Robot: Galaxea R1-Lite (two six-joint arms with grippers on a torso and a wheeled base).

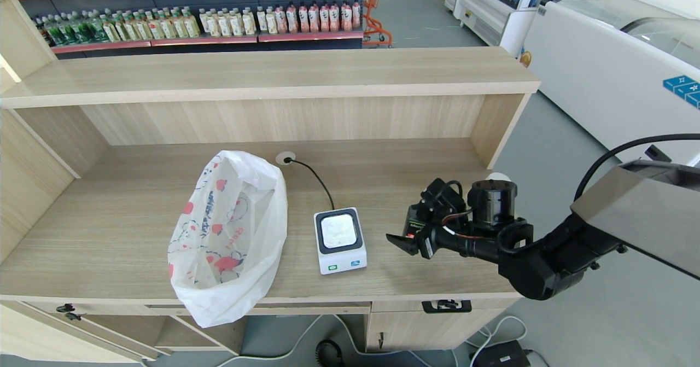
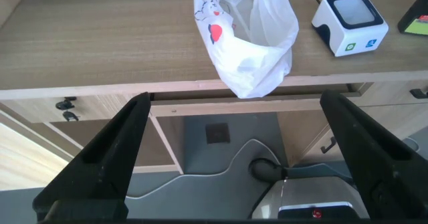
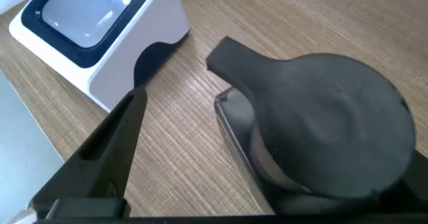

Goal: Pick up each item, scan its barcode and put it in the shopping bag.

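Now, your right end effector (image 1: 406,237) sits open at the dark item (image 2: 415,17) on the surface (image 1: 120,219) just beside the scanner (image 1: 339,240); centre the jaws, then close firmly before lifting.

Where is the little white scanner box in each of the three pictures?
Head view: the scanner stands on the counter, just right of the shopping bag.
Left wrist view: the scanner sits on the counter beside the shopping bag.
Right wrist view: the scanner is close up, glass window showing.
Shared landmark: the wooden counter under it.
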